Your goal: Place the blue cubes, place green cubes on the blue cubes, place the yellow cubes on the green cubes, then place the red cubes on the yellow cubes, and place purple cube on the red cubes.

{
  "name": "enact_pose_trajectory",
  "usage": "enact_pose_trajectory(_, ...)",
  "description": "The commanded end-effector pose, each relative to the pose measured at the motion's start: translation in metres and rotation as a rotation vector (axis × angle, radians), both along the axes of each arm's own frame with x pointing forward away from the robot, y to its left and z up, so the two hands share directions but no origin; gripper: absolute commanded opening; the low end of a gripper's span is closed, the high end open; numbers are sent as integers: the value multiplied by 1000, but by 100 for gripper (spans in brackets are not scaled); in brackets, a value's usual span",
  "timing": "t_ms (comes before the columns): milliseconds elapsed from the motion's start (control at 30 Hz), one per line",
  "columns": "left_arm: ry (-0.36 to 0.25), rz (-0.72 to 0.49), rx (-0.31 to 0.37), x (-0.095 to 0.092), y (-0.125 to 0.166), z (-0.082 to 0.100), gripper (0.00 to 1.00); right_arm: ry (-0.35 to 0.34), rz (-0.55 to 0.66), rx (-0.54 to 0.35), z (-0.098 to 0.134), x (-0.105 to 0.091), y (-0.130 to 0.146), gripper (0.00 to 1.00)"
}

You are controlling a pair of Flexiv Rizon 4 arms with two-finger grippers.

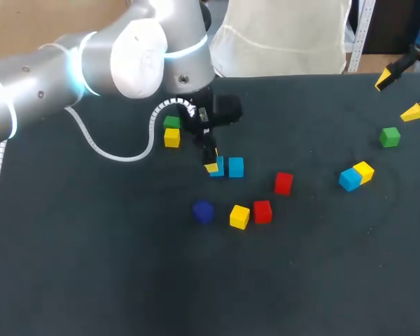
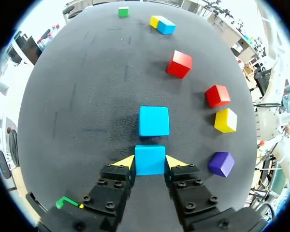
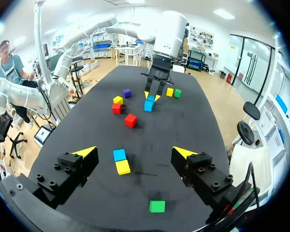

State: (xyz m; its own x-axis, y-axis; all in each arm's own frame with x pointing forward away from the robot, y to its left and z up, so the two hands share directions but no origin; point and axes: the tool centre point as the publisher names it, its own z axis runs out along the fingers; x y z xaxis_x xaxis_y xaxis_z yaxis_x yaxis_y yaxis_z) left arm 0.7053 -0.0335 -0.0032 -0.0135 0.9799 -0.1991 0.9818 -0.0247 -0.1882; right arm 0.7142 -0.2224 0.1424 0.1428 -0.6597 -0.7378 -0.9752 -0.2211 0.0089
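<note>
- Table (image 1: 91, 280): dark, with cubes scattered across it.
- Left arm (image 1: 91, 63): comes in low, with its gripper near the table's middle.
- Right gripper (image 3: 134, 151): released, fingers wide apart and raised. A third blue cube (image 3: 119, 154) lies below between them, touching a yellow cube (image 3: 123, 167).
- Left gripper (image 2: 150, 163): grasping a blue cube (image 2: 150, 157), one yellow tip against each side. The cube seems to rest on the table.
- Second blue cube (image 2: 153, 121): straight ahead of the left fingers, just beyond the held one, edges parallel, narrow gap.
- The left arm is far nearer this pair, so any closing move runs straight forward.
</note>
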Motion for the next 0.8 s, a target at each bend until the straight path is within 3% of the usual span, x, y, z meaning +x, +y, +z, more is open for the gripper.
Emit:
enact_pose_trajectory(33,-3,-1,-1,-1,1,-1,0,-3,-1,1,0,-1,0,100)
enact_pose_trajectory(800,-11,8,-7,-3,5,-1,0,-3,-1,1,0,-1,0,100)
